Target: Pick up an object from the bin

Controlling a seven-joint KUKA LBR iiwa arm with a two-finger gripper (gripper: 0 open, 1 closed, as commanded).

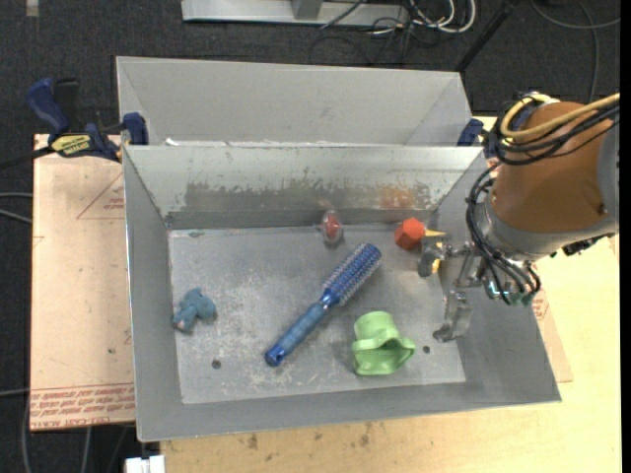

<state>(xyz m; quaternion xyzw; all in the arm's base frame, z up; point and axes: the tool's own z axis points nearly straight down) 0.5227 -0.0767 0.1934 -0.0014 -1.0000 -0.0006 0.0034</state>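
The gripper (447, 333) hangs low in the right-hand part of the grey metal bin (296, 190), close to the right wall and nearer the front edge than the back wall. Its slim metal tip points down at a bare patch of floor. From this angle I cannot tell whether it is open or closed, or whether the tip touches the floor. No object can be seen in its grasp.

The nearest thing is a light green plastic piece with a curled, cup-like shape (380, 345). It lies on the floor just beside the tip, towards the middle of the bin and near the front edge, and is apart from the gripper.

A small orange block-like object (410, 233) sits towards the back right corner, by the foot of the back wall and behind the gripper.

A blue plastic hairbrush with a bristled round head (325, 304) lies at a slant across the middle of the floor. Its head points towards the back right and its handle end towards the front edge.

A small red and pale object (331, 228) rests against the back wall near its middle. A small blue-grey figure (193, 308) lies well apart from the others, near the left wall.
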